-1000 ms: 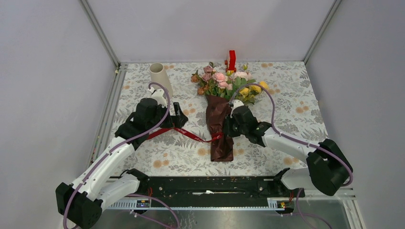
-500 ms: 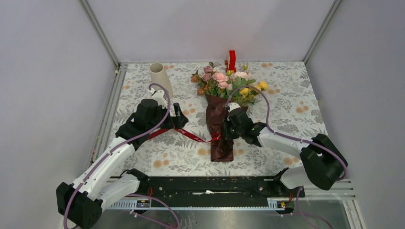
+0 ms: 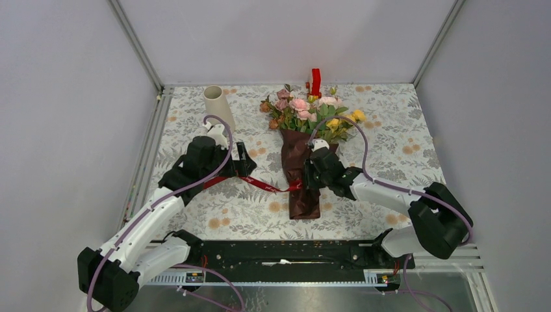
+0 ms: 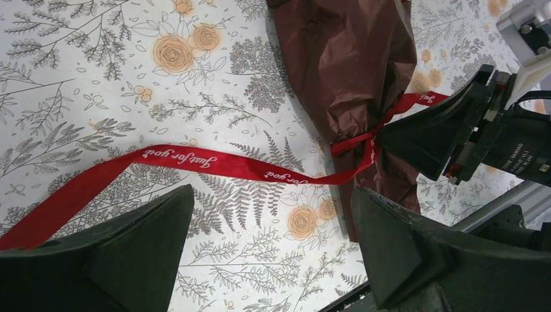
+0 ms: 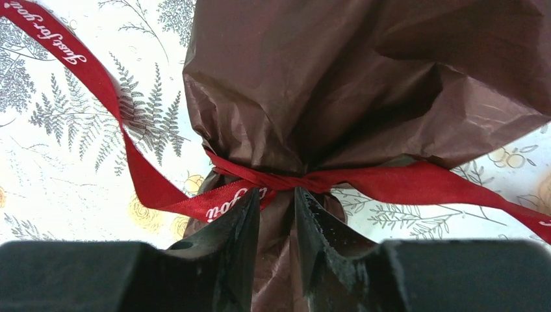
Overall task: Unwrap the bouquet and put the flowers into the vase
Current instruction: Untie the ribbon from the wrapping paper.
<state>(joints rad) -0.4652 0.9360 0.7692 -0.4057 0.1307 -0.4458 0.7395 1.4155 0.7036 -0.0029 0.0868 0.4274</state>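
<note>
Flat on the floral tablecloth (image 3: 390,130), midway between the left and right edges of the surface: the bouquet (image 3: 300,153), heads toward the far edge, foot toward the near edge. Bound in crinkled dark red wrapping paper (image 3: 297,170), cinched at the waist by a red ribbon (image 3: 260,184) lettered "Just for you". Spilling from the paper's mouth, close to the far edge: the flowers (image 3: 305,110) in pink, peach and yellow among green leaves. Just beyond them, at the far edge, a small red block (image 3: 316,81). Upright near the far left corner, well apart from the bouquet: the cream-white vase (image 3: 216,104), mouth up.

From the knot, one long ribbon tail trailing leftward across the surface to the left gripper (image 3: 245,162). Spread wide, that claw, well above the cloth with the ribbon lying flat between and beneath its two dark fingers (image 4: 117,260), clamped on nothing.

Against the tied waist, from the bouquet's right side: the right gripper (image 5: 277,195). Tips pressed up to the ribbon band just beside the knot, parted by no more than a narrow slit, brown paper showing through the gap. Impossible to tell from either view whether pinching ribbon or paper, or merely touching. In the right wrist view, a second ribbon tail running off the other way from the knot.
</note>
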